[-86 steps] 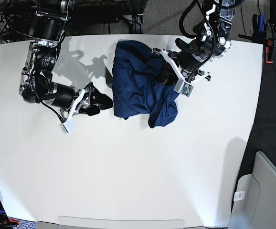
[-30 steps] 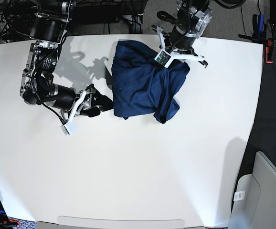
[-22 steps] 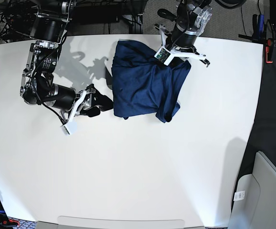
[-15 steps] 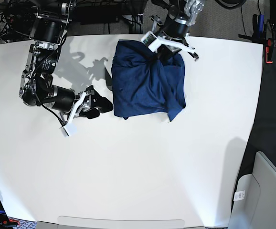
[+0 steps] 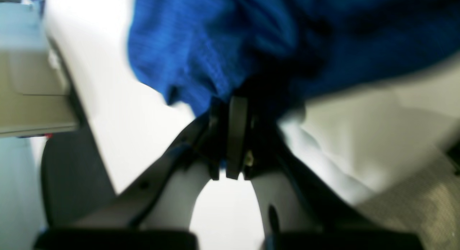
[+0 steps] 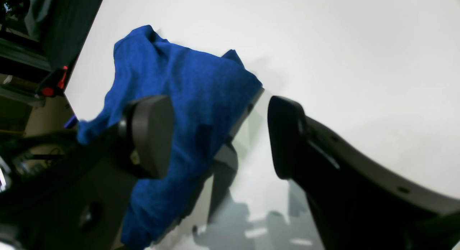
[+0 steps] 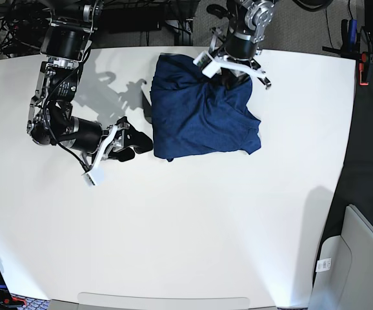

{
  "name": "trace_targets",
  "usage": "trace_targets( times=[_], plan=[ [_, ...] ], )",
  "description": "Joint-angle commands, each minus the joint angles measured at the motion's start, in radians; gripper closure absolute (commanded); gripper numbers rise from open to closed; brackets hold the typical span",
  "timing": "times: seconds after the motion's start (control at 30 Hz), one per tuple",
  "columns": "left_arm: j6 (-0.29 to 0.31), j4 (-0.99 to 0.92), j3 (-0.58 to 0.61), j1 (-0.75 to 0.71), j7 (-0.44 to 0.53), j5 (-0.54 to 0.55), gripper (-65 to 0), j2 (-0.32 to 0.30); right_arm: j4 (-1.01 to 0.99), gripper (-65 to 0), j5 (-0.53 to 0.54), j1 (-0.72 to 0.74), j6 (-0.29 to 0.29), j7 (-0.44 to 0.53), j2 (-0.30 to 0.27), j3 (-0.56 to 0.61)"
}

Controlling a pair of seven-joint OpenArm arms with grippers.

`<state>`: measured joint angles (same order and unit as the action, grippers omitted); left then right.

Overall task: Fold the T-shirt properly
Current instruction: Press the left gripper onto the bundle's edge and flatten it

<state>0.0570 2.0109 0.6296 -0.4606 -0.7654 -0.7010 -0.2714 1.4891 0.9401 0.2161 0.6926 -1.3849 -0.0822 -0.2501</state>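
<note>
The dark navy T-shirt [image 7: 199, 119] lies bunched in a rough rectangle at the far middle of the white table [image 7: 193, 226]. My left gripper [image 7: 230, 74] is at the shirt's far right edge. In the blurred left wrist view it [image 5: 231, 113] is shut on a gathered fold of the blue fabric [image 5: 201, 52]. My right gripper [image 7: 137, 139] is held above the table just left of the shirt's near left corner. In the right wrist view it [image 6: 215, 135] is open and empty, with the shirt [image 6: 179, 95] beyond its fingers.
Cables and dark equipment [image 7: 141, 16] run along the table's far edge. A red-tipped tool [image 7: 365, 64] sits off the right edge. A grey bin [image 7: 357, 258] stands at the lower right, beyond the table.
My left gripper has moved from the shirt's right side up to its far edge with fabric in it. The hanging lower right flap has spread out to the right. The right arm barely moved.
</note>
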Motion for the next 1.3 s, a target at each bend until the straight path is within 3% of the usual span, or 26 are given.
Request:
trace_targets(
  times=[0.0,0.1,0.3,0.4,0.53,0.63,0.73,1.0,1.27],
  plan=[
    [-0.006,0.004,-0.014,-0.010,-0.006,-0.010,0.0,0.001,0.015,-40.9,0.026,0.021,0.006,0.019,-0.006,-0.001],
    [-0.006,0.009,-0.041,0.004,-0.013,-0.010,-2.4,0.013,0.015,-40.9,0.026,0.018,0.006,0.019,-0.006,-0.001],
    [-0.010,0.015,-0.126,0.000,-0.013,-0.013,-15.8,0.074,0.017,-40.9,0.026,0.013,0.006,0.019,-0.008,0.001],
    [-0.064,0.034,-0.156,-0.002,-0.013,-0.015,-20.0,0.099,0.018,-40.9,0.026,0.012,0.006,0.017,-0.008,0.001],
    [-0.199,0.063,-0.172,-0.010,-0.009,-0.015,-20.7,0.114,0.018,-40.9,0.026,0.010,0.006,0.016,-0.008,0.001],
    [-0.265,0.077,-0.156,-0.034,0.034,-0.013,-20.8,0.116,0.018,-40.9,0.026,0.009,0.006,0.014,-0.011,0.002],
    [-0.273,0.077,-0.118,-0.069,0.086,-0.015,-20.9,0.122,0.020,-40.9,0.026,0.003,0.006,0.014,-0.012,0.004],
    [-0.276,0.077,-0.152,-0.094,0.091,-0.015,-20.9,0.142,0.020,-40.9,0.026,0.001,0.006,0.014,-0.015,0.004],
    [-0.274,0.081,-0.024,-0.152,0.128,-0.069,-20.9,0.123,0.020,-40.9,0.026,0.006,0.006,0.014,-0.015,0.004]
  ],
)
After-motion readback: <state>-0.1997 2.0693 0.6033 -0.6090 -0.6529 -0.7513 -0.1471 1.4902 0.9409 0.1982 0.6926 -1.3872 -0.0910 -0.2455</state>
